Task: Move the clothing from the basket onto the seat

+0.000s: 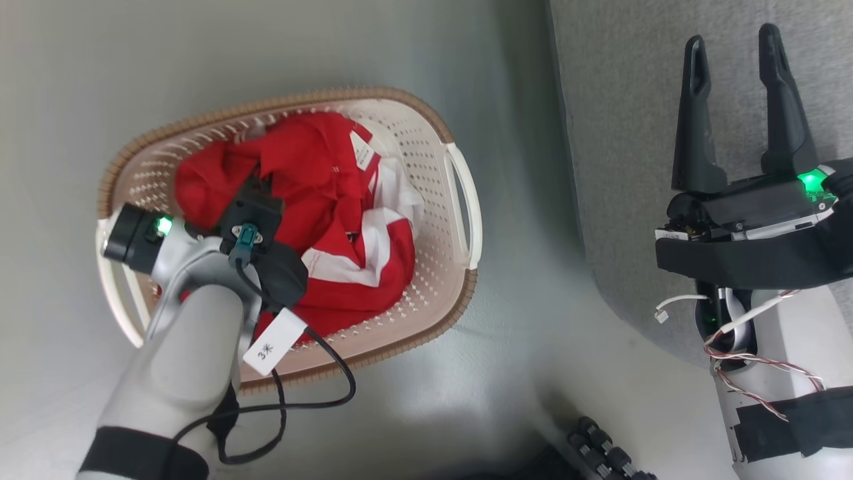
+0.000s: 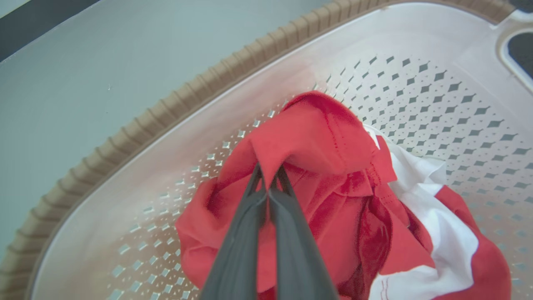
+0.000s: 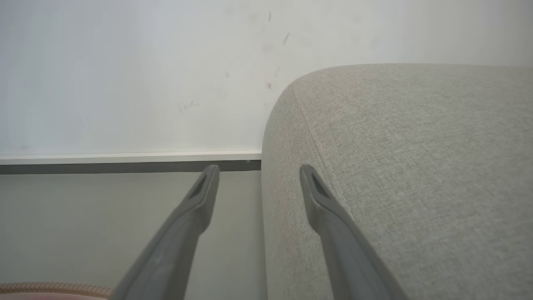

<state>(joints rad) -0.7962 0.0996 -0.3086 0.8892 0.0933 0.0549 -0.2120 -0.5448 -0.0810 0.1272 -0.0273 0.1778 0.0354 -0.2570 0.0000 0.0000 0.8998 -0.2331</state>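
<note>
The grey floor lies all around, and a bare strip of it sits between the two grippers. The right gripper hangs with its two dark fingers spread wide. It holds nothing. It is over the edge of the grey sofa seat. The seat's round corner and stitched seam are just under its right finger, and the floor is under its left finger. Past its tips is a white wall with a dark strip along the bottom. A black cable with a white tag loops off the left arm and crosses the near rim of the basket.

The left gripper reaches down into the cream basket. Its fingers are pressed together and pinch a fold of the red clothing. The fold humps up over its tips. The rest of the clothing, red with white stripes, lies bunched in the basket under and to the right of this gripper. The basket's wall, full of little holes, rises past the tips, and a brown rim curves round it. The basket stands on the floor, apart from the seat.
</note>
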